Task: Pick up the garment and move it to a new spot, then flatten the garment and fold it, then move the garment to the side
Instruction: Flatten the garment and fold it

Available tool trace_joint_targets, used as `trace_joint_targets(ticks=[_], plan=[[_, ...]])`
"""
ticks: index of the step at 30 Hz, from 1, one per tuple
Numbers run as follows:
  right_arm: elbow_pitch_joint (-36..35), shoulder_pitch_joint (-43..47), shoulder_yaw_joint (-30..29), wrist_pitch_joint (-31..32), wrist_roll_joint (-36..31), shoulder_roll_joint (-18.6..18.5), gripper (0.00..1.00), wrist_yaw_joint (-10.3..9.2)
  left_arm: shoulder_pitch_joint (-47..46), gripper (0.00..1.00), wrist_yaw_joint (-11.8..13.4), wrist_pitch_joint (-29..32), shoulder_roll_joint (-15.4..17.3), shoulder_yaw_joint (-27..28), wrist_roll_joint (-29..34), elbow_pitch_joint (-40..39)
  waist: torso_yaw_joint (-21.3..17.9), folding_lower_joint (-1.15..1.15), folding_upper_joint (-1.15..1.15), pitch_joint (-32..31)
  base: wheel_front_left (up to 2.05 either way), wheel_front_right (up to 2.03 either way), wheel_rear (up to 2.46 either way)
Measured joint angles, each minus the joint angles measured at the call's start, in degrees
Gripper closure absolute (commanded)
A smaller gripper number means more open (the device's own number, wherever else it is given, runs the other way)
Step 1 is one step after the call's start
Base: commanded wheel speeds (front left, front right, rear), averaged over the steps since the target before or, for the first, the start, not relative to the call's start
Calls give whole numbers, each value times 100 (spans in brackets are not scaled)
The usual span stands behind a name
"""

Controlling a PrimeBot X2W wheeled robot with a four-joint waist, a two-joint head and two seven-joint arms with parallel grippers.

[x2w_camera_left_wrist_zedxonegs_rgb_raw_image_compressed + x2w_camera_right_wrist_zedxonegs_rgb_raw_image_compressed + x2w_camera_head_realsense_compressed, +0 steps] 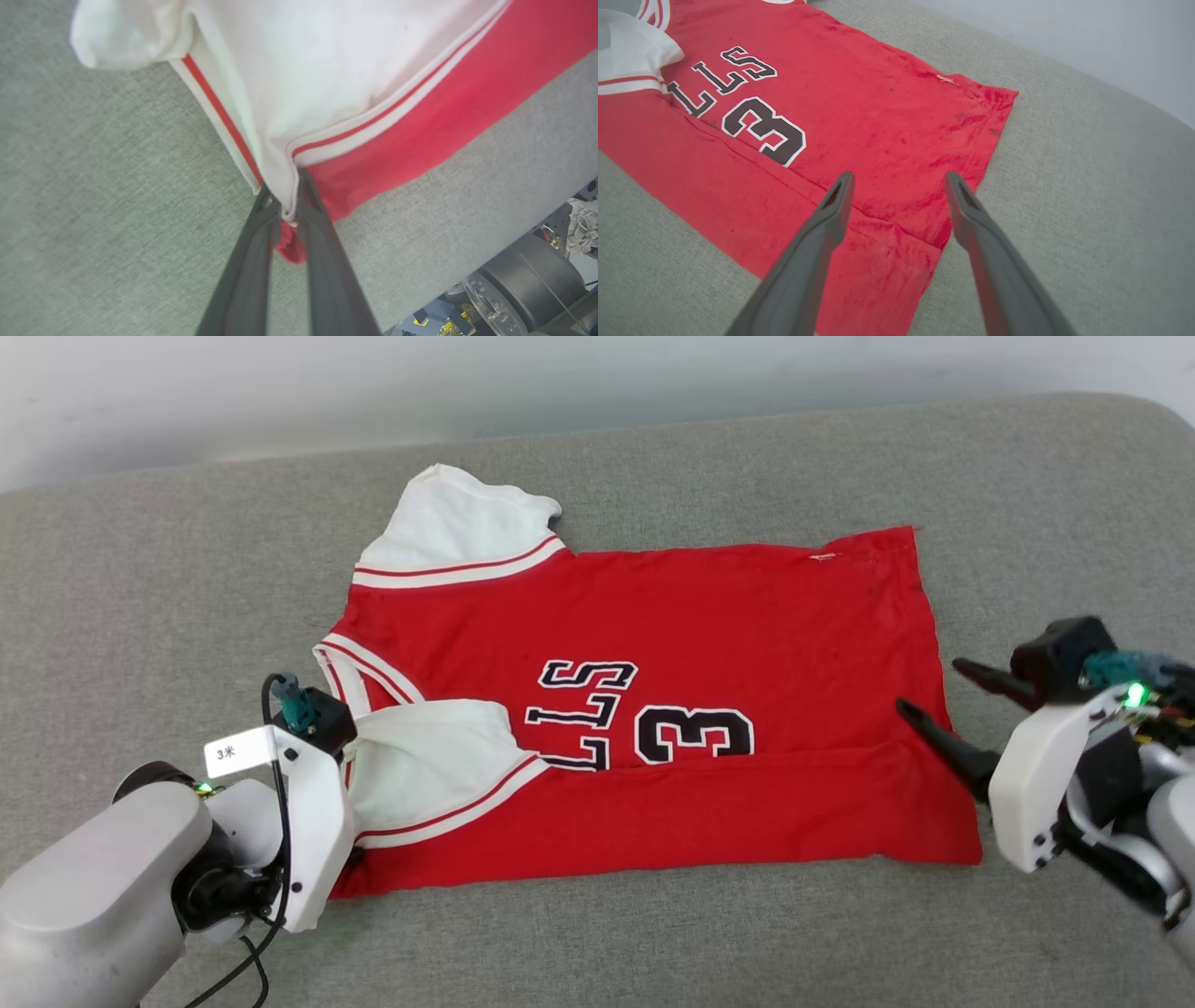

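Garment on grey cushion, wall behind

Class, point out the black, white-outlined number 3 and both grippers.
Black, white-outlined number 3 (695, 733): head view, its middle stroke.
Left gripper (284, 184): left wrist view, between fingertips shut on the red jersey (420, 121).
Right gripper (899, 176): right wrist view, between open fingertips.

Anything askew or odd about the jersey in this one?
Mildly. The jersey has its near edge folded over, hiding part of the lettering, and the far sleeve sticks out with a rumpled edge.
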Motion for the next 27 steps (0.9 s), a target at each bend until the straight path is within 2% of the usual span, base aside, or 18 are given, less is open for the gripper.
trace_joint_targets(ticks=[4, 10, 13, 18, 20, 22, 27], plan=[[-152, -505, 289, 604, 111, -377, 0, 0, 2, 100, -22, -120, 22, -44, 67, -80, 37, 0, 0, -116, 0, 0, 0], [-303, -1138, 1082, 2526, 834, -1061, 0, 0, -26, 100, -44, -247, 147, -62, 163, -302, 107, 0, 0, -162, 0, 0, 0], [-233, -1339, 1265, 3206, 1193, -1189, 0, 0, -75, 100, -44, -296, 180, -52, 196, -437, 135, 0, 0, -109, 0, 0, 0], [298, -1340, 1313, 3585, 1506, -982, 0, 0, -125, 100, -24, -352, 213, -41, 259, -608, 197, 0, 0, 38, 0, 0, 0], [564, -1260, 1306, 3524, 1529, -791, 0, 0, -140, 100, 3, -370, 212, -40, 304, -661, 224, 0, 0, 109, 0, 0, 0], [960, -1058, 1315, 3326, 1533, -450, 0, 0, -153, 100, 26, -413, 210, -31, 323, -733, 253, 0, 0, 217, 0, 0, 0], [1199, -987, 1397, 3112, 1566, -256, 0, -14, -193, 100, 45, -430, 221, -22, 355, -795, 281, -1, 0, 346, 0, 0, 0]])
